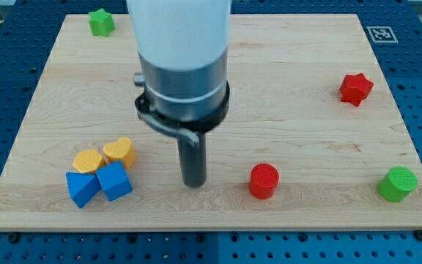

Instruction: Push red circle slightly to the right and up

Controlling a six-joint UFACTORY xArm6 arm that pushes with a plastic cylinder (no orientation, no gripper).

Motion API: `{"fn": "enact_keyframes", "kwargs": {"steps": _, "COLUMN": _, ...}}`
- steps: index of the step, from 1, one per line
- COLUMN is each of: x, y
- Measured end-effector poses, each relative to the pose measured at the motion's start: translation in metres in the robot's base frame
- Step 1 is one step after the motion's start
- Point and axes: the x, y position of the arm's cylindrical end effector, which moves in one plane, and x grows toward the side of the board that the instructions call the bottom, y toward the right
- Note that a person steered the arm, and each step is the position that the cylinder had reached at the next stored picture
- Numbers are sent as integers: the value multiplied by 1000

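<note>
The red circle is a short red cylinder on the wooden board, near the view's bottom, right of centre. My tip is the lower end of the dark rod; it rests on the board to the left of the red circle, at about the same height in the view, with a clear gap between them. The arm's white and grey body rises above the rod and hides part of the board behind it.
A red star block lies at the right. A green circle sits at the bottom right. A green star is at the top left. Two yellow blocks and two blue blocks cluster at the bottom left.
</note>
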Motion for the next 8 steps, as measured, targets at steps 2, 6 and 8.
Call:
{"fn": "enact_keyframes", "kwargs": {"steps": 2, "x": -5, "y": 84}}
{"fn": "enact_keyframes", "kwargs": {"steps": 6, "x": 6, "y": 161}}
{"fn": "enact_keyframes", "kwargs": {"steps": 8, "x": -13, "y": 179}}
